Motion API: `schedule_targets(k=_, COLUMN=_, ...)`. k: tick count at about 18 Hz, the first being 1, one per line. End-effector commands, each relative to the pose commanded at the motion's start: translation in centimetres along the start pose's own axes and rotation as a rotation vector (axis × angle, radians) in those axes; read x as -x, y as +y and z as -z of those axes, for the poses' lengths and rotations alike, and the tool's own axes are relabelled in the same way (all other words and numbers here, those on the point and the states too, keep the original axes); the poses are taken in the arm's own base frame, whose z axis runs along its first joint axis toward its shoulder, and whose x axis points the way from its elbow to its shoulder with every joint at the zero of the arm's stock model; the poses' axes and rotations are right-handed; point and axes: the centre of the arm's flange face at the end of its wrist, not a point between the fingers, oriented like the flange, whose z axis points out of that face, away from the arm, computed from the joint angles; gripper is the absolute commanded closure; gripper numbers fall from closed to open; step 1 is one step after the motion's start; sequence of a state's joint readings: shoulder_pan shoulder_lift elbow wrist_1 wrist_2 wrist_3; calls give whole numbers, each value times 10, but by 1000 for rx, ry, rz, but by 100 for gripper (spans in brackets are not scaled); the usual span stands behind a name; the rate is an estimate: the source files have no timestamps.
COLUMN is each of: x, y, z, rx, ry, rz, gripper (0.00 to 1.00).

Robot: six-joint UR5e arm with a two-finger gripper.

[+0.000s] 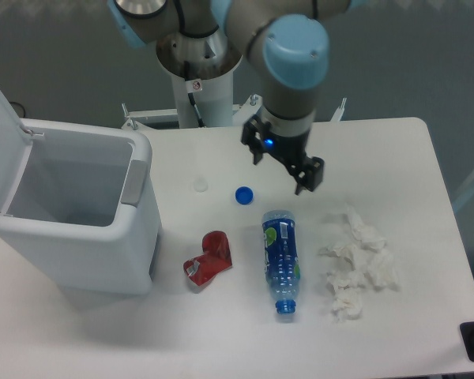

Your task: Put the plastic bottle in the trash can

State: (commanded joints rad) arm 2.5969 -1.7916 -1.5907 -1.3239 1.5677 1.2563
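Camera view: fixed, the only one.
Gripper [282,164]: fingers spread, empty, up right of the trash can [139,207].
Plastic bottle: the one with a blue and green label; not inside the can.
Blue-labelled bottle [280,259]: lying right of the can.
Progress: cannot tell.

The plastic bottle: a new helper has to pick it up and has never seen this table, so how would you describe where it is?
Start at the big white trash can on the left of the table and look right, past the crumpled red wrapper. The plastic bottle lies on its side between that wrapper and the wad of white tissue. It is the only bottle, with a blue and green label and its neck towards the camera.
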Motion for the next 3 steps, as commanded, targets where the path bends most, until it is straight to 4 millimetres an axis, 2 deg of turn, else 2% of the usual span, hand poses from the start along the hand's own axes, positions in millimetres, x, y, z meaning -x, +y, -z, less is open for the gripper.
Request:
schedule_targets(k=1, x=11, y=7, z=-10, rx=1, ry=3, rz=11, gripper=0)
schedule_targets(k=3, x=18, y=8, z=-17, rx=-1, ry=-4, rz=15, gripper=0)
